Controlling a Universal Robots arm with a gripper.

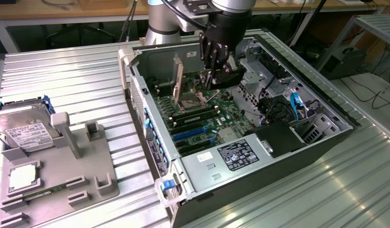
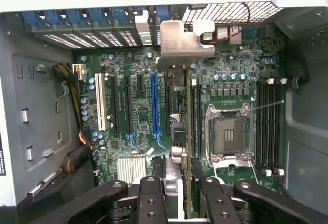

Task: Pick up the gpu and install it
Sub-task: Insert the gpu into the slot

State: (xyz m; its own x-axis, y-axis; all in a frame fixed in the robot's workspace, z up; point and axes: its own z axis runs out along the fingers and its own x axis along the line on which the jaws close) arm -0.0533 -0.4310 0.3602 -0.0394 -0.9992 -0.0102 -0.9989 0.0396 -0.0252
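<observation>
Upper centre of the exterior view: the gripper [image 1: 215,80] clamps the gpu [image 2: 185,44] on edge above the motherboard [image 2: 138,131]. Its bracket end points at the open computer case's [image 1: 334,128] rear wall. The case sits on a ribbed metal table [image 1: 74,85].

Ribbed metal table [image 1: 74,80], open computer case [image 1: 258,190], grey parts holder [image 1: 74,166] beside it

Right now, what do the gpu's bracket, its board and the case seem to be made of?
Bracket: bent sheet metal, probably steel, with a dull silvery sheen.
Board of the gpu: a thin brownish edge, likely circuit-board laminate.
Case: matte grey sheet metal, judging by its punched vent holes and folded tabs.
</observation>
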